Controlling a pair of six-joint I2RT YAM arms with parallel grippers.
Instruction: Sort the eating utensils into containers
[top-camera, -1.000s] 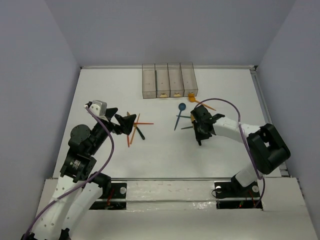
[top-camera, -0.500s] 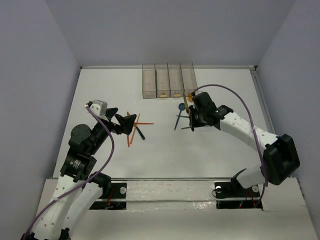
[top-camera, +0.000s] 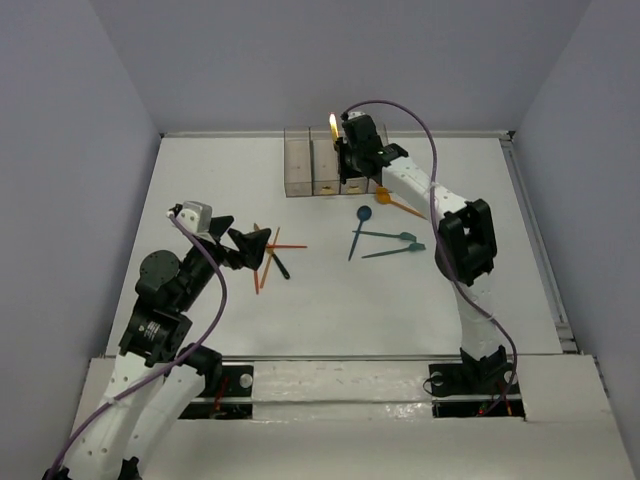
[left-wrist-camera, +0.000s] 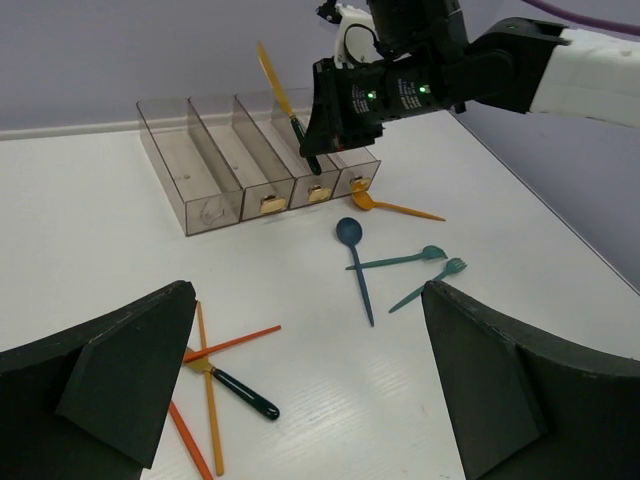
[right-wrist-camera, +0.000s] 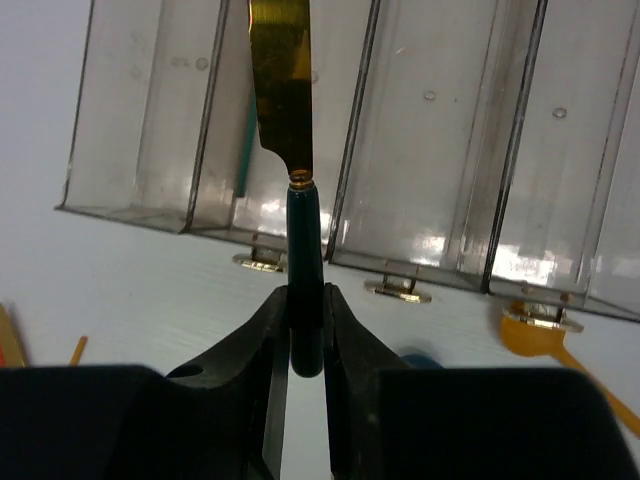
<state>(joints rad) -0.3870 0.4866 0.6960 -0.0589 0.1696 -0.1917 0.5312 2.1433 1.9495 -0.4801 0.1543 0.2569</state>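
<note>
White worktop (top-camera: 200, 180) carries four joined bins (top-camera: 298, 170) at the far edge. Right pincer (right-wrist-camera: 305, 325) is clenched on a knife (right-wrist-camera: 303, 220) by its dark handle, blade raised above the bins; left pincer (left-wrist-camera: 320, 385) hangs released. Knife looks light, stiff, slick: grip the handle.

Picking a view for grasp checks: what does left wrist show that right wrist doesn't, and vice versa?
Left wrist only: a dark-handled piece among the unsorted orange sticks, the whole blue spoon and two teal pieces.
Right wrist only: a close view of the right gripper shut on the dark handle of the gold-bladed knife, and a teal streak in the second bin from the left.
Both: that knife held up at the four bins, and the orange spoon lying in front of them.
</note>
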